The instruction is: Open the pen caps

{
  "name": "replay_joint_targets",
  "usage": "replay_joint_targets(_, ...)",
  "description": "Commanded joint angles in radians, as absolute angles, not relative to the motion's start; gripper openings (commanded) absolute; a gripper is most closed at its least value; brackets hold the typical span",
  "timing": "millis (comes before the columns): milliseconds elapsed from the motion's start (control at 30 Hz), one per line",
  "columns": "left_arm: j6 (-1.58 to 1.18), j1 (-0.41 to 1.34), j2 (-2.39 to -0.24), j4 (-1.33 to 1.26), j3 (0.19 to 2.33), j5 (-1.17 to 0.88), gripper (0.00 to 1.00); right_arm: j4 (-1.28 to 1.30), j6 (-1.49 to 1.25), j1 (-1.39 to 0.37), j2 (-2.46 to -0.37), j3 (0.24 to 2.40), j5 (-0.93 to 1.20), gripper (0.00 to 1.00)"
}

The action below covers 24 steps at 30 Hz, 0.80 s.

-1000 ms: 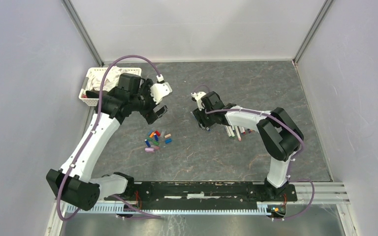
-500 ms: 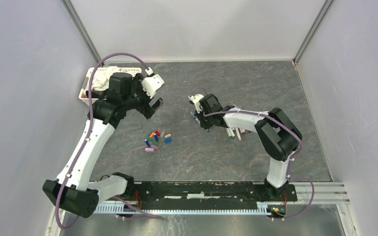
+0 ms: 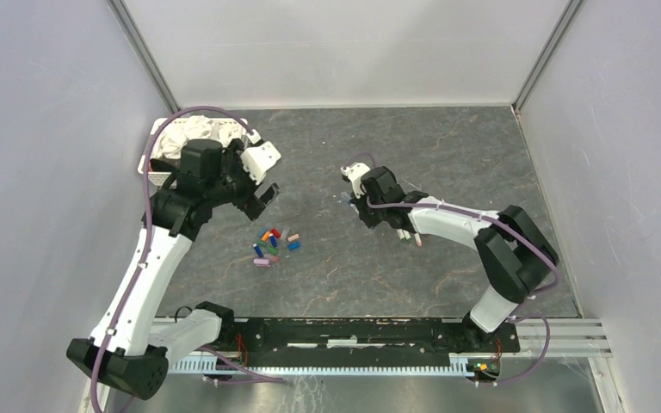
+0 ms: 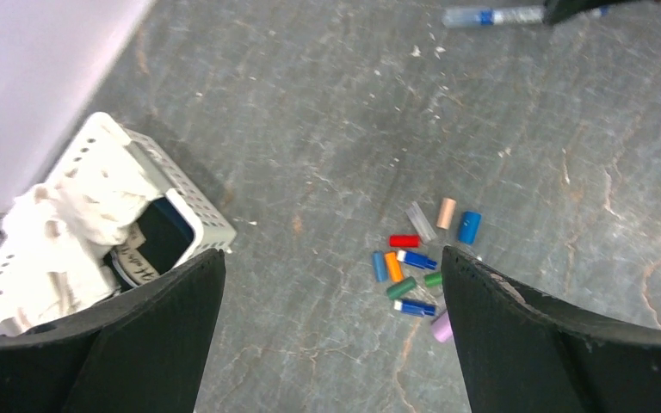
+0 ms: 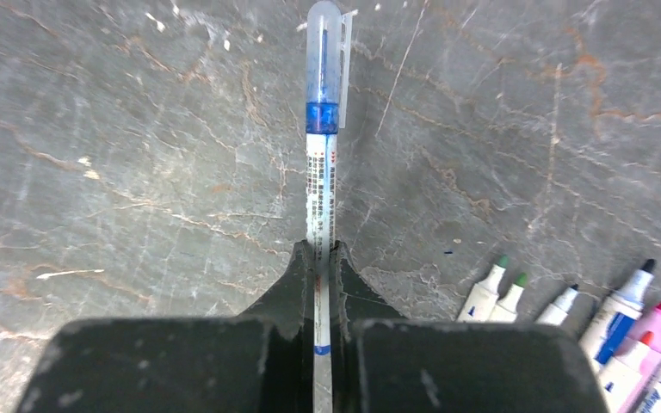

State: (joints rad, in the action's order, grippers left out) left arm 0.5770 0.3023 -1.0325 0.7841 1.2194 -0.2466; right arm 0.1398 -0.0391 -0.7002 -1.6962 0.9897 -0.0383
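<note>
Where pale walls enclose the grey stone-patterned tabletop, a white basket at far left holds crumpled cloths. The left pincer hovers open near the loose pen caps. The right pincer grips a capped blue pen, left of the other pens.

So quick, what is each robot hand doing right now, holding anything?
Left gripper: open, holding nothing.
Right gripper: closed on the slim white-barrelled pen with a clear, blue-banded cap.

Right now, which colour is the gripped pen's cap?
The pen has a clear cap, blue inside; best in right wrist view.
</note>
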Motion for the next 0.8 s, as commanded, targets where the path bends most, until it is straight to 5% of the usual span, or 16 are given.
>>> replay_joint_targets(0, 0.618, 0.292, -1.081, 0.876, 1.23, -0.345, 1.0, 0.047, -0.043, -0.716, -1.589, 0.982, -0.035, 0.0)
replay_joint_targets(233, 0.666, 0.29, -0.904, 0.763, 1.104, -0.509, 1.0, 0.031, -0.041, -0.719, -1.514, 0.986, 0.091, 0.0)
replay_joint_targets(767, 1.035, 0.29, -0.957, 1.01, 1.154, -0.58, 1.0, 0.135, -0.038, -0.77, -1.5, 1.052, 0.291, 0.0)
